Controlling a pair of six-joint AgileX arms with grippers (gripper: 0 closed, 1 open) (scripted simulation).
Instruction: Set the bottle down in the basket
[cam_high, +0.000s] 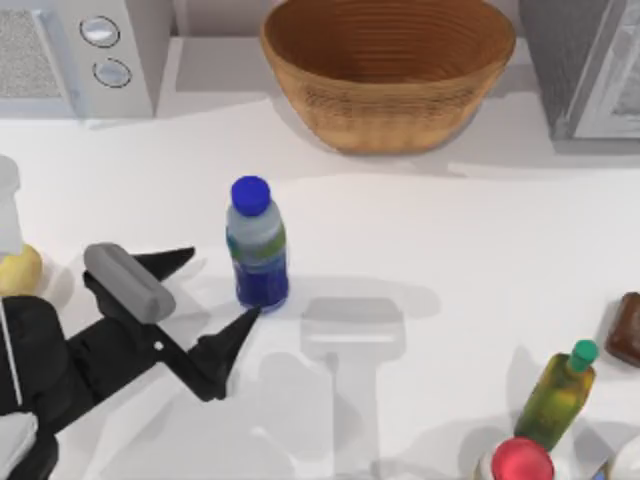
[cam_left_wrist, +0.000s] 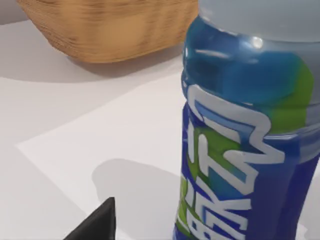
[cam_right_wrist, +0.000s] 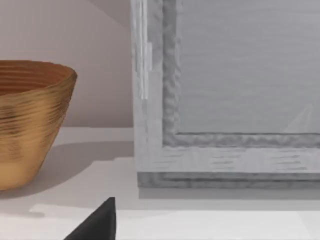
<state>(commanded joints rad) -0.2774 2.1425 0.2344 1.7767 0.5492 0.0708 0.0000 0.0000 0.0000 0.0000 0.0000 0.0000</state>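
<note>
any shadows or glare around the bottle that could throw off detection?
Top view: the bottle casts a soft shadow toward the table's right, with a blocky grey shadow beside it; the left gripper is open next to it. Left wrist view: small highlight on the bottle's shoulder, and the basket looks blurred.

Rendered kitchen counter scene. A white worktop (cam_high: 480, 240) runs to a back wall. A microwave-like appliance (cam_high: 80, 55) with two round dials stands at the far left, well beyond the left gripper (cam_high: 215, 290); a grey framed appliance (cam_high: 590, 65) stands at the far right. Between them, farther from the gripper than the bottle (cam_high: 257, 255), sits a wicker basket (cam_high: 388, 75). Well to the gripper's right stand a yellow-green bottle (cam_high: 558, 395) and a red-capped container (cam_high: 520, 460).
</note>
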